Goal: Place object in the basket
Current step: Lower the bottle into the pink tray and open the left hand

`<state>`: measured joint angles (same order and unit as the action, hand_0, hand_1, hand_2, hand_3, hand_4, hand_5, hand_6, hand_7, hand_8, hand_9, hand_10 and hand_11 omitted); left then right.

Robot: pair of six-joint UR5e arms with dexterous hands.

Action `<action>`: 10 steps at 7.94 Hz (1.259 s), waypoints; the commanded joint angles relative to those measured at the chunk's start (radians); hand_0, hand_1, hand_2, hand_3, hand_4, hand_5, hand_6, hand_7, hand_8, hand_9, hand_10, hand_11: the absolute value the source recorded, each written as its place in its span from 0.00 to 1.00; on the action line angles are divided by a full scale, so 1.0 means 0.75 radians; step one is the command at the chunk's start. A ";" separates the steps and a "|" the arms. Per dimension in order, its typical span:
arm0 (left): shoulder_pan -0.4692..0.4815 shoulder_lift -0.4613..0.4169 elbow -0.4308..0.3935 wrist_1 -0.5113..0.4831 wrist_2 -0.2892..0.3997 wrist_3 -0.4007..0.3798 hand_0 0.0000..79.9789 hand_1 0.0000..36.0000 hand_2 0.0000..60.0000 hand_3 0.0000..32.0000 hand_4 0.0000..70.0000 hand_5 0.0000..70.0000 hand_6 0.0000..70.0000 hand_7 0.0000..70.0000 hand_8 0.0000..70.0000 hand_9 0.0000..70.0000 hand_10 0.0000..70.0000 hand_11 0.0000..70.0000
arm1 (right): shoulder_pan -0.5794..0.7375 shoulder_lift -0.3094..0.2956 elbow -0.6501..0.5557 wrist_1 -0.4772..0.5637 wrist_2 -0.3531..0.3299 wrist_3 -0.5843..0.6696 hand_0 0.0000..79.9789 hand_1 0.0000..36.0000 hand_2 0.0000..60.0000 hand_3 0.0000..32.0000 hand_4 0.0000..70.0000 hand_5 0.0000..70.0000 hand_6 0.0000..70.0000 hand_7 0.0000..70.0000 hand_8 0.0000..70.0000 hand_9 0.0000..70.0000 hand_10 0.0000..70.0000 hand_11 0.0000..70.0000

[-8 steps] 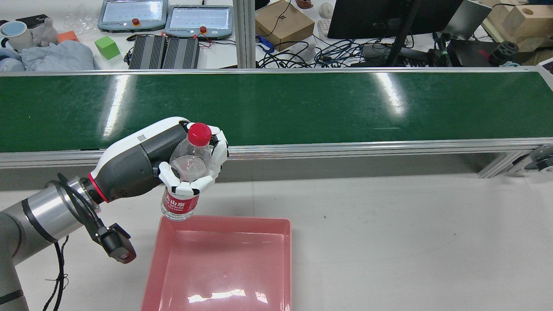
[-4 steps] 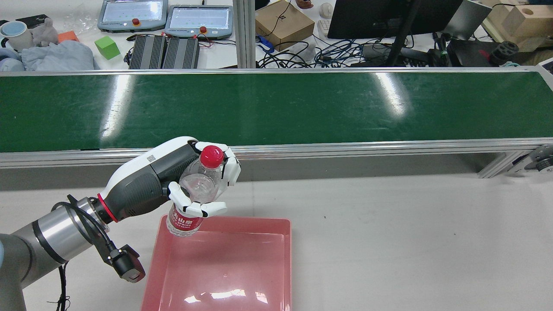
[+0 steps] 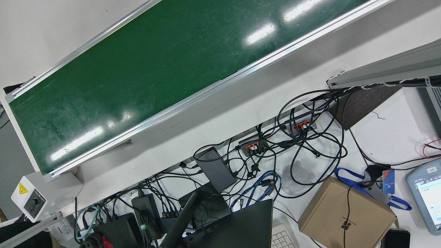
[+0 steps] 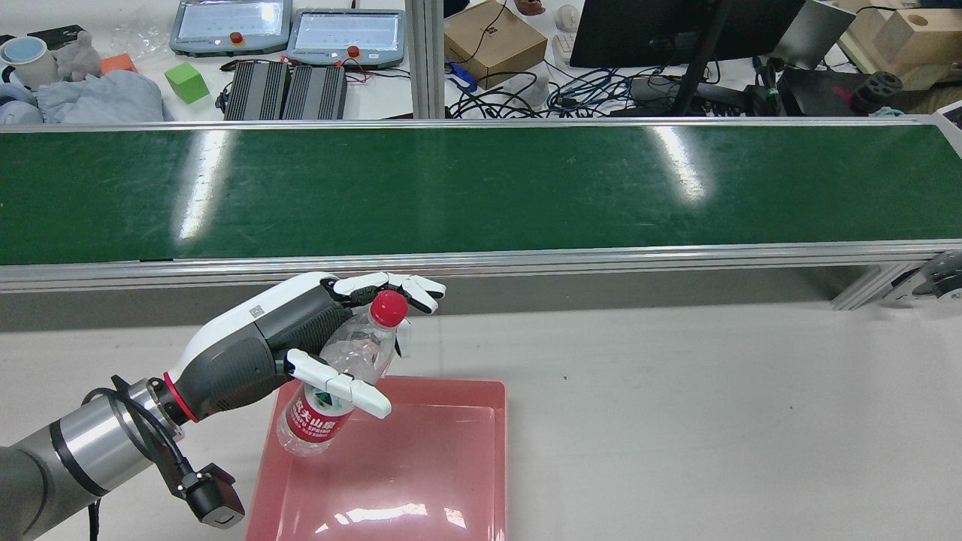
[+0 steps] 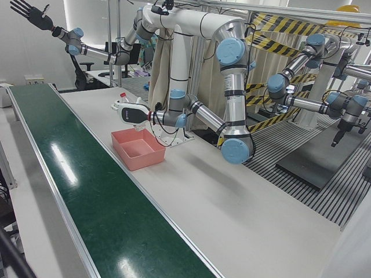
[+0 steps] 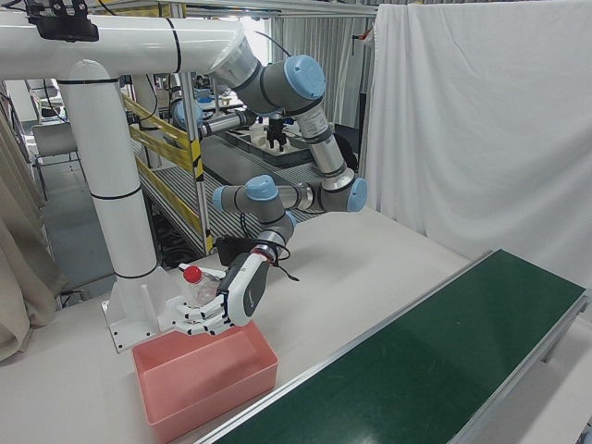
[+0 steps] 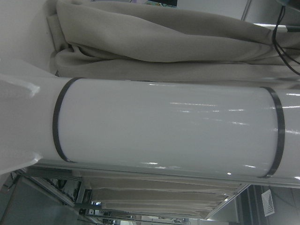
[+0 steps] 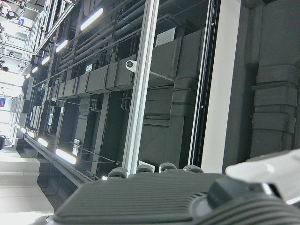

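The left hand (image 4: 301, 346) had its fingers (image 4: 391, 284) spread wide, so the red-capped bottle (image 4: 338, 379) lay loose against the palm, tilted over the pink basket's (image 4: 451, 466) far-left corner, base low to drop inside. The right hand was held high, open and empty.

Stood bare and open to the right of the pink basket (image 4: 391, 466) (wide stretch of white bench (image 4: 714, 421)). Bounded at the far side by the raised aluminium rail of the green conveyor (image 4: 481, 191). Blocked over the basket's far-left corner by the left hand (image 4: 331, 338) with spread fingers and the tilted bottle (image 4: 342, 379). Left clear inside the basket's right half.
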<state>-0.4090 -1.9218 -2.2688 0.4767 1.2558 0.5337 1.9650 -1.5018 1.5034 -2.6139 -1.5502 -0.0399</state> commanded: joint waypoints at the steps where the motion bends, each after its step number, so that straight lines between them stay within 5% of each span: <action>1: 0.008 0.059 -0.018 -0.012 -0.020 0.000 0.63 0.00 0.00 0.00 0.08 0.27 0.04 0.02 0.20 0.21 0.17 0.26 | 0.000 0.000 0.002 0.000 0.001 0.000 0.00 0.00 0.00 0.00 0.00 0.00 0.00 0.00 0.00 0.00 0.00 0.00; 2: 0.007 0.091 -0.059 -0.012 -0.020 -0.002 0.60 0.00 0.00 0.00 0.02 0.24 0.00 0.00 0.15 0.15 0.12 0.18 | 0.000 0.000 0.000 0.000 -0.001 0.000 0.00 0.00 0.00 0.00 0.00 0.00 0.00 0.00 0.00 0.00 0.00 0.00; 5: 0.003 0.131 -0.098 -0.016 -0.024 -0.002 0.58 0.00 0.00 0.00 0.02 0.28 0.00 0.00 0.14 0.16 0.12 0.18 | 0.000 0.000 0.000 0.000 -0.001 0.000 0.00 0.00 0.00 0.00 0.00 0.00 0.00 0.00 0.00 0.00 0.00 0.00; 8: 0.003 0.131 -0.098 -0.022 -0.024 -0.004 0.46 0.00 0.00 0.00 0.00 0.28 0.00 0.00 0.12 0.14 0.11 0.16 | 0.000 0.000 0.002 0.000 -0.001 0.000 0.00 0.00 0.00 0.00 0.00 0.00 0.00 0.00 0.00 0.00 0.00 0.00; 10: 0.005 0.133 -0.096 -0.022 -0.024 -0.002 0.44 0.00 0.00 0.00 0.02 0.19 0.00 0.00 0.10 0.12 0.10 0.14 | 0.000 0.000 0.002 0.000 -0.001 0.000 0.00 0.00 0.00 0.00 0.00 0.00 0.00 0.00 0.00 0.00 0.00 0.00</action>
<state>-0.4061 -1.8235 -2.3417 0.4609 1.2379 0.5309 1.9650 -1.5018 1.5048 -2.6139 -1.5504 -0.0399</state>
